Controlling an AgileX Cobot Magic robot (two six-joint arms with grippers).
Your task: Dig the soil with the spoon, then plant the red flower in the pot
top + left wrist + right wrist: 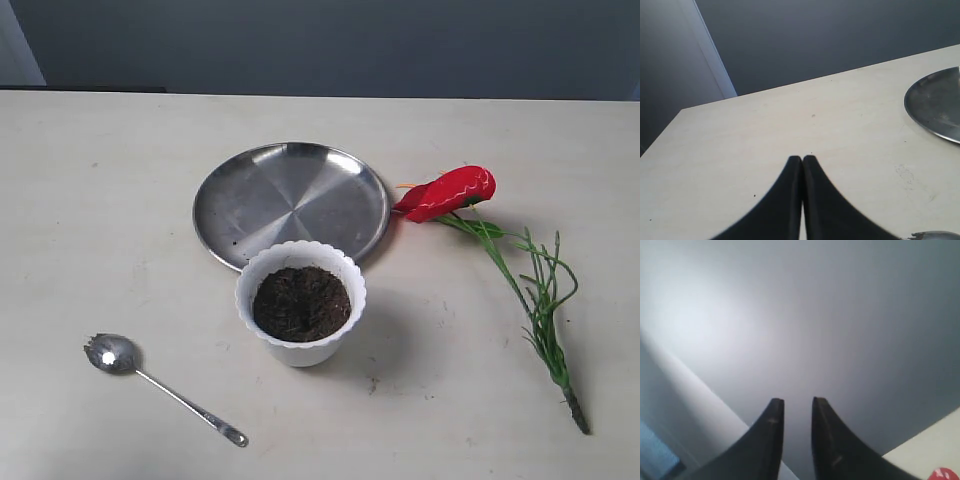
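Right now your left gripper (802, 159) has its fingers pressed together over bare table (740, 150), while your right gripper (797, 401) is slightly parted and aimed at the wall, holding nothing. Mind the spoon (160, 386): lying flat, left of the pot (300, 316), its thin handle may slip a shallow pinch. Dig too hard and the soil (301, 303) could spill, or the pot could tip toward the steel plate (290, 200); the red flower (450, 193) lies to the right.

Left hand (802, 159), right hand (794, 401): 2 black, curved, tapering fingers each.
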